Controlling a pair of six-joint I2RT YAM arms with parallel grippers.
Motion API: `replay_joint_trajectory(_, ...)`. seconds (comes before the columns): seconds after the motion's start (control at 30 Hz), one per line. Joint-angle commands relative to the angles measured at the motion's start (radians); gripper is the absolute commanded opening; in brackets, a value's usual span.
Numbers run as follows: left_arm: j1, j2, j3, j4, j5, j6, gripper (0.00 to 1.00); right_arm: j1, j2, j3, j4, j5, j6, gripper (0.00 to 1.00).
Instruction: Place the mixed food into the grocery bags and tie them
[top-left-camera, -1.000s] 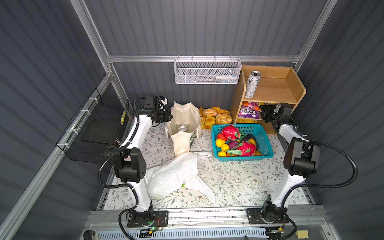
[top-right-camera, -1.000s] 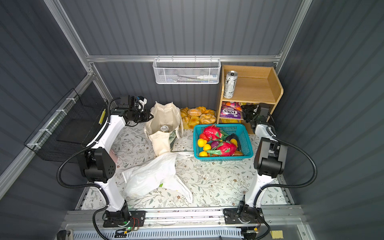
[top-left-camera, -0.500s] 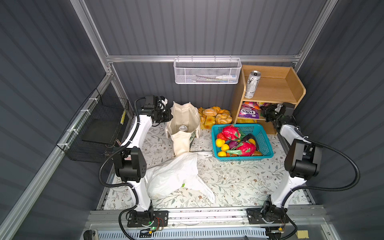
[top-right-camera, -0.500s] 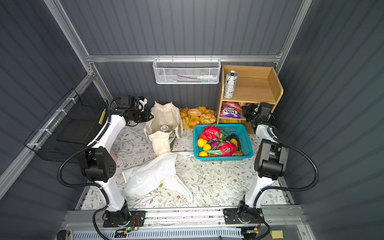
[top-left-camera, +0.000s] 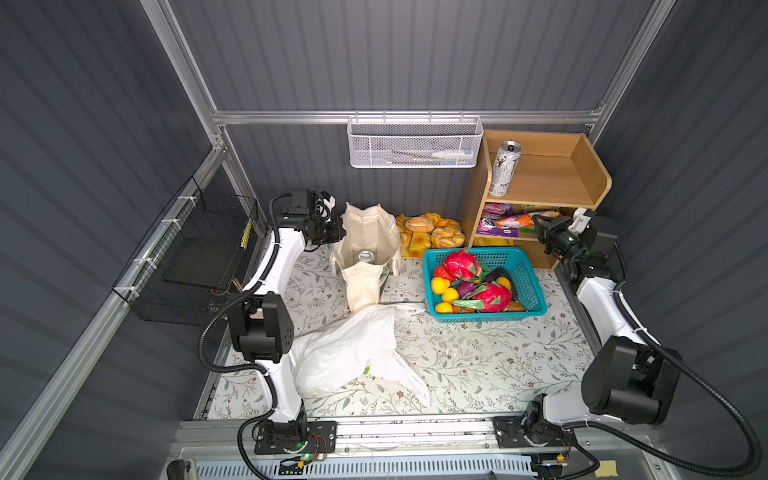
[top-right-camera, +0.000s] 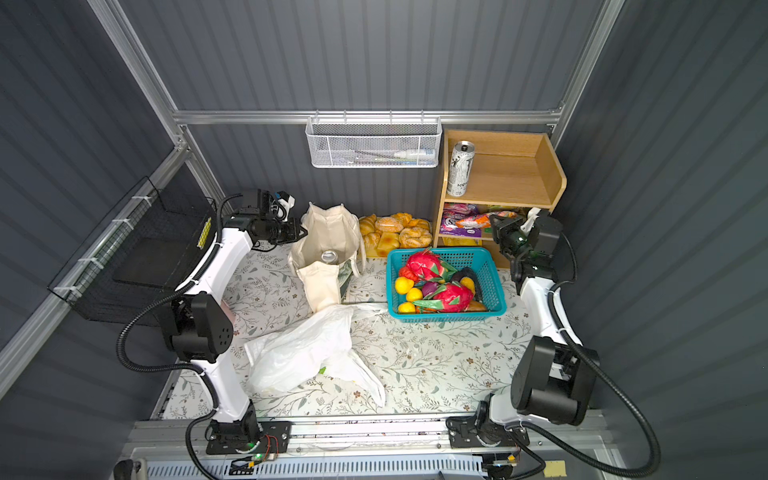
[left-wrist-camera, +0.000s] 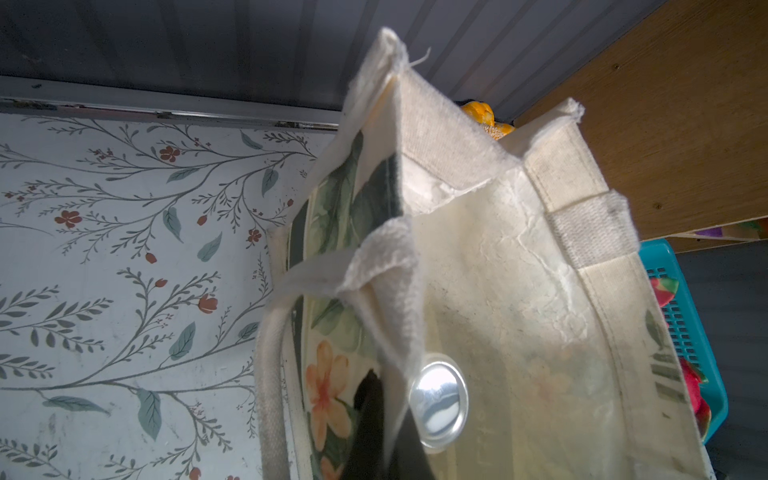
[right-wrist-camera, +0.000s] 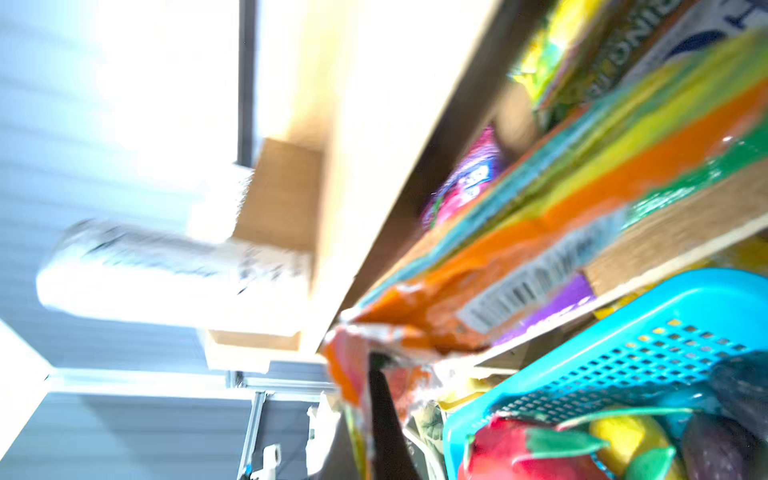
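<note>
A cream canvas tote (top-left-camera: 365, 230) stands upright and open on the surface (top-left-camera: 478, 357), with a silver can (top-left-camera: 365, 256) inside. A thin white plastic carrier (top-left-camera: 349, 349) lies crumpled in front of it. A tall silver-white drink can (top-left-camera: 504, 168) stands on the top shelf (top-left-camera: 548, 183). Below it, a purple sweets pouch (top-left-camera: 487, 220) and a small orange packet (top-left-camera: 521, 219) lie seemingly overlapping.

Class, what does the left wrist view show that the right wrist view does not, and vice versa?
Left wrist only: the cream canvas tote bag, a silver can top inside it, the floral table cover. Right wrist only: the orange striped snack packet pinched by the right hand, a tall silver-white drink can. Both: the teal plastic basket and the wooden shelf unit.
</note>
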Motion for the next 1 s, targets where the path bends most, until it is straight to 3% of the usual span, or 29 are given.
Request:
replay_joint_trajectory(0.0, -0.013, 0.033, 0.014, -0.058, -0.005, 0.021, 0.00, -0.004, -0.074, -0.028, 0.005, -0.022, -0.043, 0.00)
replay_joint_trajectory(0.3, -0.013, 0.036, 0.014, -0.057, 0.001, 0.020, 0.00, 0.041, -0.287, -0.084, -0.086, -0.104, -0.006, 0.00)
replay_joint_trajectory(0.47, -0.014, 0.033, 0.013, -0.051, 0.005, 0.015, 0.00, 0.275, -0.341, -0.022, -0.159, -0.040, -0.058, 0.00)
replay_joint_trajectory(0.7, -0.016, 0.026, 0.002, -0.047, 0.013, 0.014, 0.00, 0.622, -0.107, 0.226, -0.177, 0.025, -0.185, 0.00)
replay_joint_trajectory(0.97, -0.020, 0.013, -0.007, -0.039, 0.021, 0.012, 0.00, 0.798, 0.281, 0.591, -0.273, 0.036, -0.290, 0.00)
